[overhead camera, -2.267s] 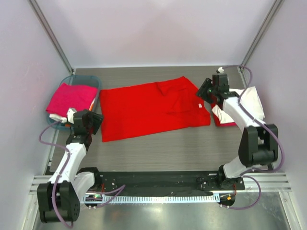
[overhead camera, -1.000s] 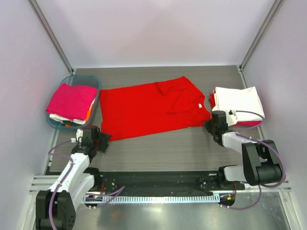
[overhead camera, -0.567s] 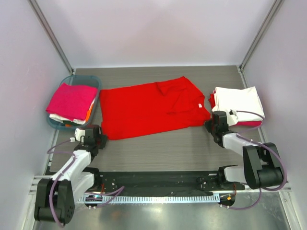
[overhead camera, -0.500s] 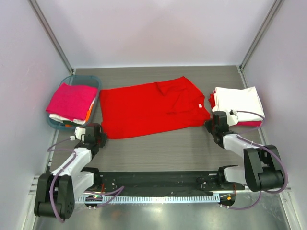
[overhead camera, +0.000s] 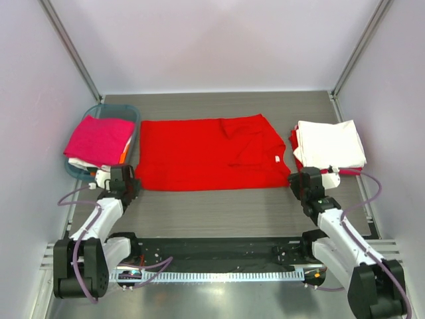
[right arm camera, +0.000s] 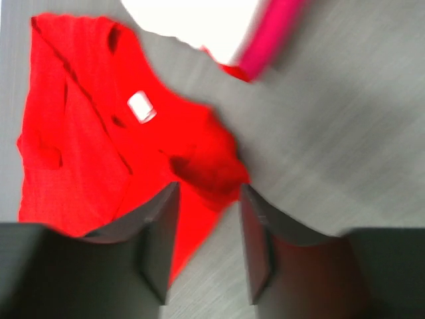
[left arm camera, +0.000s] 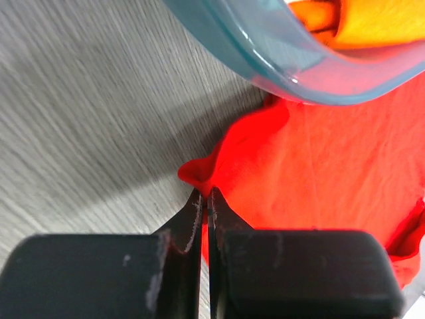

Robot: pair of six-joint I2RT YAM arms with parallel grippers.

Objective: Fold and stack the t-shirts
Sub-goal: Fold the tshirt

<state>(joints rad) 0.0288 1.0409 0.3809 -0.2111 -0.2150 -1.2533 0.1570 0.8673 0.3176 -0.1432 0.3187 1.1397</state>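
Top external view showed one red t-shirt (overhead camera: 206,153) spread flat across the middle of the table (overhead camera: 219,209), its near hem roughly parallel to the table's near edge. The left gripper (overhead camera: 127,183) sat at the shirt's near-left corner and the right gripper (overhead camera: 299,181) at its near-right corner.

On the left wrist camera the left gripper (left arm camera: 202,196) had its jaws pressed together on a small peak of red cloth (left arm camera: 312,173) at that corner. On the right wrist camera, which was blurred, the right gripper (right arm camera: 207,189) had its jaws apart, with the bunched corner of the red cloth (right arm camera: 119,133) lying in and just beyond the gap.

One teal basket (overhead camera: 130,111) stood at the far left, touching or just beside the shirt's left edge. It held one magenta t-shirt (overhead camera: 99,138) on top, with a white edge and an orange t-shirt (left arm camera: 372,20) showing below. One folded stack lay at the right, a white t-shirt (overhead camera: 330,141) on top with magenta and red edges under it; how many lay beneath could not be told. A narrow gap of table separated the stack from the shirt's right edge.

Bare table ran as a strip between the near hem and the black base rail (overhead camera: 219,249), and a thinner strip lay beyond the far edge up to the back wall.
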